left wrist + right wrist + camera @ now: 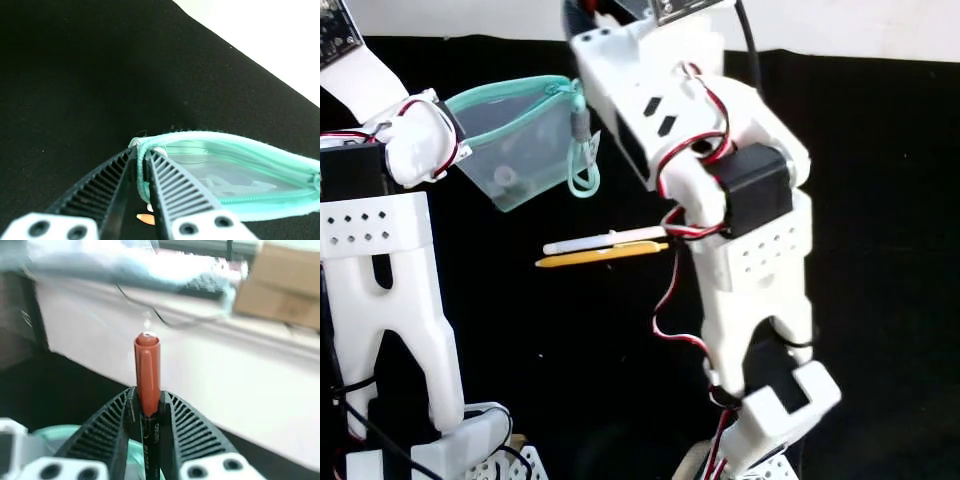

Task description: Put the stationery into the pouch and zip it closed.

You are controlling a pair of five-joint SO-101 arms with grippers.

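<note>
Pouch [515,150] over black table [890,200], cardboard box [280,290] beyond

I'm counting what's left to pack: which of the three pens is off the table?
The red-capped marker, gripped in the right tool; the white pen and the yellow pen lie side by side on the black table.

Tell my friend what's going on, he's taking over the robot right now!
Left gripper: shut on the pouch rim, holding it up with the mouth open.
Right gripper: shut on a red-capped marker, held high.
White pen and yellow pen: side by side on the table.
Done: pouch open, marker gripped.
Left: marker and both pens in, then zip.
</note>
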